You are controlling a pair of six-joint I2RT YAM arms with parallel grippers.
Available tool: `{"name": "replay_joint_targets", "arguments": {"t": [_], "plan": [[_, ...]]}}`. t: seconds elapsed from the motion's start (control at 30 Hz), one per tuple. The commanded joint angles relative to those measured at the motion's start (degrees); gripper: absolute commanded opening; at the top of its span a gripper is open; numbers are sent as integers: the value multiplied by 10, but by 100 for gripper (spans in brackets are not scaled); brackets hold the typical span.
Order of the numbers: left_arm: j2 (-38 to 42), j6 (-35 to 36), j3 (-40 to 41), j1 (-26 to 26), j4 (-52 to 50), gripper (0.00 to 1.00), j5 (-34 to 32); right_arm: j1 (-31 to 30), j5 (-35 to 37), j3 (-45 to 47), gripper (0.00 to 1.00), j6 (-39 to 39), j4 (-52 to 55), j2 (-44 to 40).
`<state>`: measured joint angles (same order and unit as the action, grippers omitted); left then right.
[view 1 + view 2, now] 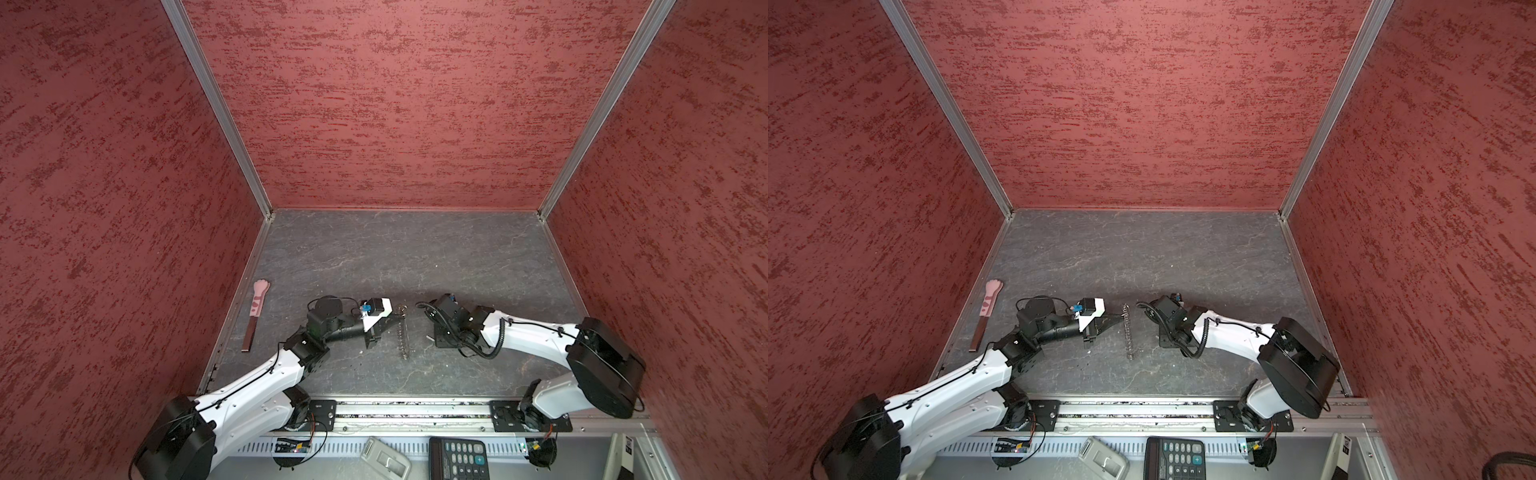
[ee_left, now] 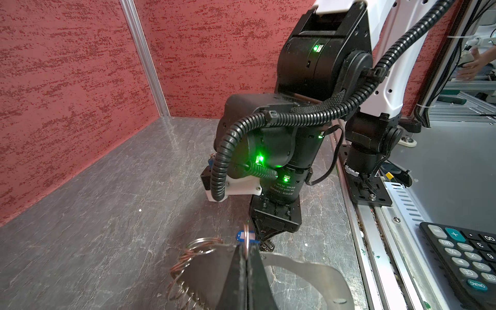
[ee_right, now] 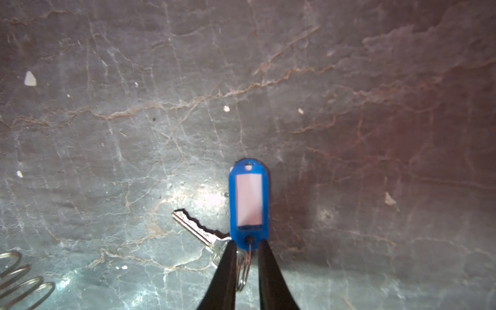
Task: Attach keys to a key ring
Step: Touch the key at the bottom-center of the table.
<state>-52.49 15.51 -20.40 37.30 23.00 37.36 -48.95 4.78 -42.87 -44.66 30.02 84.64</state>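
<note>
Right wrist view: right gripper point(image 3: 247, 243) narrowly parted astride small ring of keys point(image 3: 248, 198), their long axis straight ahead; left gripper point(image 2: 245, 259) clamped on key ring point(image 1: 1128, 332) just beside.

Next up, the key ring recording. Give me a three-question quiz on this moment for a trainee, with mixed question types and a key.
1. True or false: the pink paw-tipped stick lies on the calculator.
2. What lies beside the blue key tag on the table? A) a silver key B) a coin C) a screw
3. Fill in: the tag's small ring sits between the fingers of the ___ gripper.
Key: 1 false, it lies on the table. 2 A. 3 right gripper.
</note>
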Motion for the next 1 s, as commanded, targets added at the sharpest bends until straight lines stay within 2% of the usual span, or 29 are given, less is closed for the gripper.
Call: {"name": "replay_joint_targets", "arguments": {"t": [0.0,0.37,0.63,0.97], "plan": [[2,9,5,4,11,0,2,-4,19,-16,14,-3,14,-11],[-3,10,3,4,7,0,1,-4,26,-29,1,14,24,-25],[0,15,-2,3,-5,0,0,-4,13,-20,0,96,-17,-87],[1,18,-1,3,-8,0,-4,-4,-19,14,0,140,-70,-79]]}}
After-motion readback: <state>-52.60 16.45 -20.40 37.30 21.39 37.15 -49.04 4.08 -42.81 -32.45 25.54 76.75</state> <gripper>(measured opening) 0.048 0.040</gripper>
